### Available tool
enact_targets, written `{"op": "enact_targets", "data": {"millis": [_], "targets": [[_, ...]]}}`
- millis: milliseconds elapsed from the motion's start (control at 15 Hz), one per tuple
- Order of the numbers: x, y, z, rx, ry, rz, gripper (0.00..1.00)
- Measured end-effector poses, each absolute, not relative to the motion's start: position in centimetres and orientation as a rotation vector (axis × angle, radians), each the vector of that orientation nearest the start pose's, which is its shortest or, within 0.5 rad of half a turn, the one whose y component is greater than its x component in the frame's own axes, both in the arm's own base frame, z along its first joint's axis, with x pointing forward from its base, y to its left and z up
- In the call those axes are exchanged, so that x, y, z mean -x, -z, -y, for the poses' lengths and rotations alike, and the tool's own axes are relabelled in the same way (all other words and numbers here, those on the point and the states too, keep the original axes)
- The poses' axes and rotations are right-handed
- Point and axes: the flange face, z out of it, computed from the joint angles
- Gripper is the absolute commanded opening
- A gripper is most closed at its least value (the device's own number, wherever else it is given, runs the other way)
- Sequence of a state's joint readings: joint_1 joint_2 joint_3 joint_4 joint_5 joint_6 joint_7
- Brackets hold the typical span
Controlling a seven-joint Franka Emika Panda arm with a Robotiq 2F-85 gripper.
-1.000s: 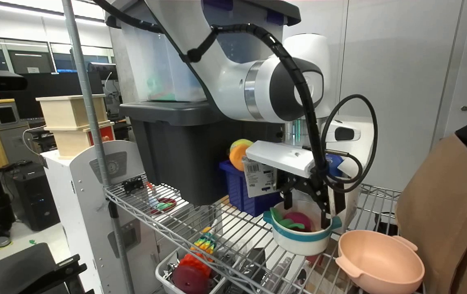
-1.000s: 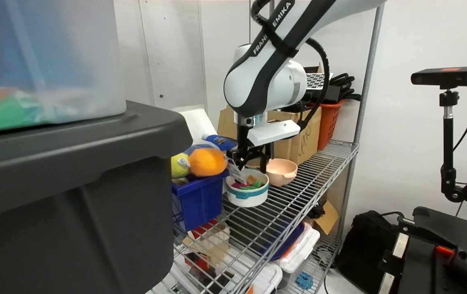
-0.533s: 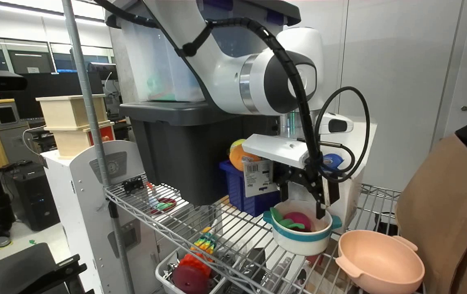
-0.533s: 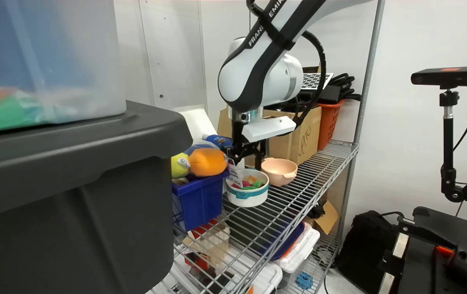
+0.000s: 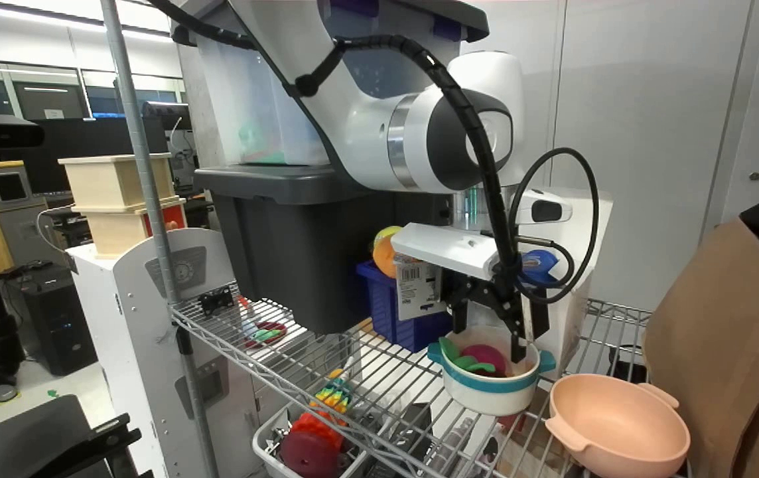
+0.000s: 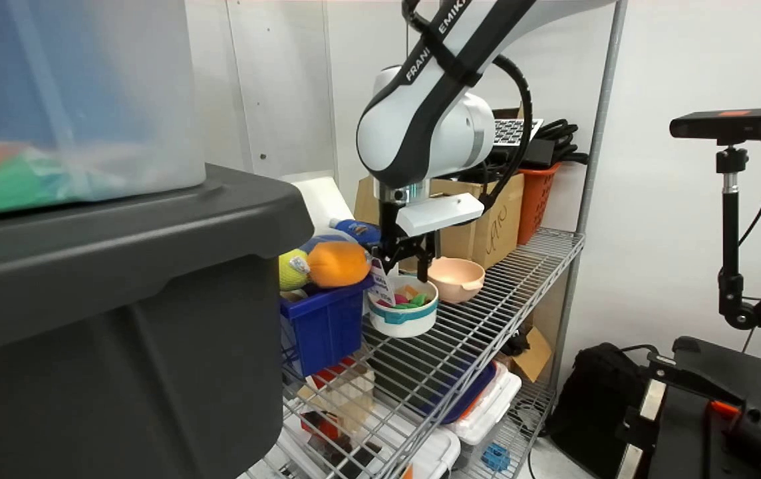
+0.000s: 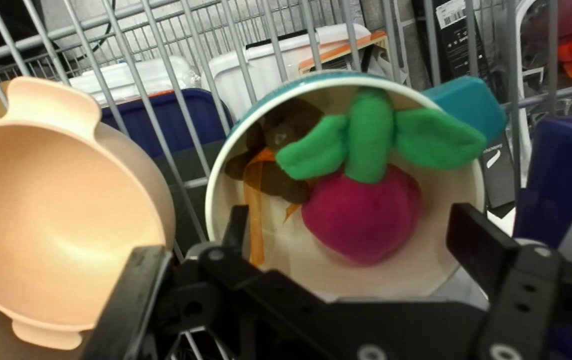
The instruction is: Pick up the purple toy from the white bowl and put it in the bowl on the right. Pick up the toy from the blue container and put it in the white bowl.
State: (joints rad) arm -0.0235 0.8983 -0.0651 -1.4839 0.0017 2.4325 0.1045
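The purple toy (image 7: 361,215), a pink-purple plush beet with green leaves, lies in the white bowl (image 5: 492,395) with the teal band. A brown toy (image 7: 288,122) with an orange ribbon lies beside it. My gripper (image 7: 352,220) is open and empty above the bowl, its fingers either side of the beet and apart from it. In both exterior views, my gripper (image 5: 489,334) (image 6: 407,266) is at the bowl's rim height. The peach bowl (image 7: 61,200) stands beside the white bowl. The blue container (image 6: 327,332) holds an orange toy (image 6: 338,264) and a yellow one (image 6: 293,269).
A large black bin (image 5: 286,245) stands beside the blue container. A white tag (image 5: 418,289) hangs at the container toward the gripper. A brown paper bag (image 5: 718,345) stands behind the peach bowl. The wire shelf (image 6: 487,306) has open gaps.
My gripper has shifted toward the blue container and risen, then dipped slightly in the last half second. It stays open. The toys and bowls have not moved.
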Motion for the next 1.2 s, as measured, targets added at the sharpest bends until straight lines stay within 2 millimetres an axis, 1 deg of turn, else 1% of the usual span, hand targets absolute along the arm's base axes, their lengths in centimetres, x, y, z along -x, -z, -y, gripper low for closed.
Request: {"op": "enact_targets", "data": {"millis": [600, 667, 733, 1000, 1200], "targets": [[-71.2, -13.7, 5.6, 3.18, 0.07, -0.27, 1.0], [-71.2, -13.6, 5.7, 3.181, 0.068, -0.27, 0.93], [-71.1, -13.4, 5.7, 3.181, 0.064, -0.27, 0.74], [-70.8, -12.4, 5.8, 3.186, 0.04, -0.27, 0.42], [-70.7, -11.9, 5.9, 3.187, 0.03, -0.269, 0.2]]}}
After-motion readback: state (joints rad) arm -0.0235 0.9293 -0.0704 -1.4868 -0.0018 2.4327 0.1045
